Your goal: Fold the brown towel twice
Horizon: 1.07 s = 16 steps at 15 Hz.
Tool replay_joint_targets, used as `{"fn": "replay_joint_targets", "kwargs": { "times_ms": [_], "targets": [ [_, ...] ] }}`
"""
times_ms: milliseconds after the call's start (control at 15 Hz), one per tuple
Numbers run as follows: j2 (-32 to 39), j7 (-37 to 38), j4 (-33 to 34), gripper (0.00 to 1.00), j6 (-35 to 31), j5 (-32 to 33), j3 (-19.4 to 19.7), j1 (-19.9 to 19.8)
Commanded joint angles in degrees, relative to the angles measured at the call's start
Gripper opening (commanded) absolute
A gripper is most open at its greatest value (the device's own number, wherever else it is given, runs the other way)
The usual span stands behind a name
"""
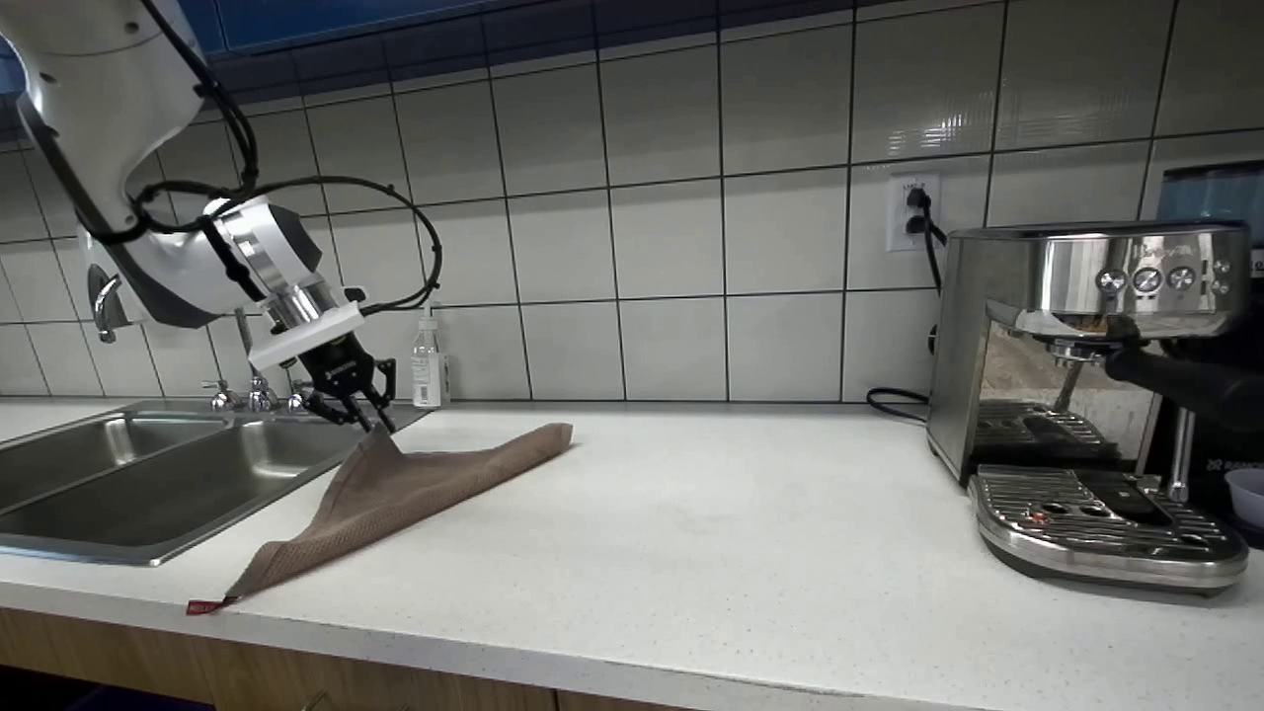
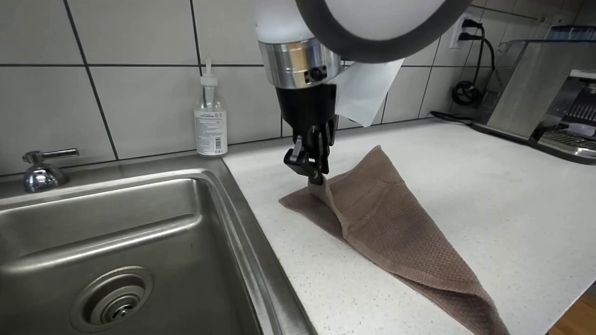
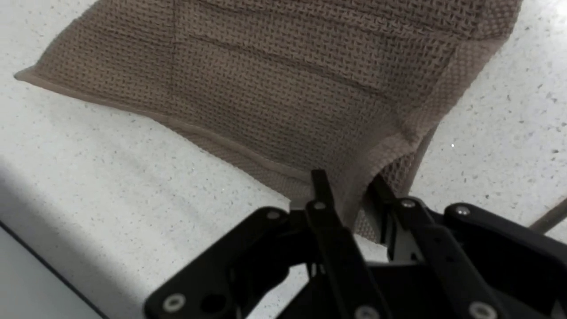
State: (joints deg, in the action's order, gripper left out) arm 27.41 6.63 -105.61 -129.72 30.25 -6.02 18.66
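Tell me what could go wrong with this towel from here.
The raised corner of the brown towel sits between the fingers; I can't tell how firmly, so it might slip out. The red tag lies near the front edge of the counter, so a tug that way could drag that end over.

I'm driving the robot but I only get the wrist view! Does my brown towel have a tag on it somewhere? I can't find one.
Observer: Yes, in an exterior view a red tag sticks out from the corner of the brown towel nearest the front edge of the counter.
Kid: Ooh, cool! Is there a bottle close by that I should watch out for?
Observer: Yes, in both exterior views a clear pump bottle stands by the back corner of the sink.
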Motion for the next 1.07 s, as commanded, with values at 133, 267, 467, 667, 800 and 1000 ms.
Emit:
{"fn": "replay_joint_targets", "kwargs": {
  "times_ms": [133,267,467,667,800,1000],
  "targets": [
    [-0.75,0.74,1.15,0.73,0.84,-0.64,0.81,0.3],
    [-1.7,0.24,0.52,0.88,0.37,-1.28,0.86,-0.25],
    [-2.93,-0.21,-0.13,1.0,-0.16,-2.07,1.17,-0.99],
    [-3.93,-0.84,-0.48,1.0,-0.23,-2.68,1.51,-1.89],
    [-4.52,-1.1,-0.9,1.0,-0.42,-2.95,1.71,-2.62],
    [-4.98,-1.98,-1.2,1.0,-0.15,-3.98,2.01,-4.14]
  ]
}}
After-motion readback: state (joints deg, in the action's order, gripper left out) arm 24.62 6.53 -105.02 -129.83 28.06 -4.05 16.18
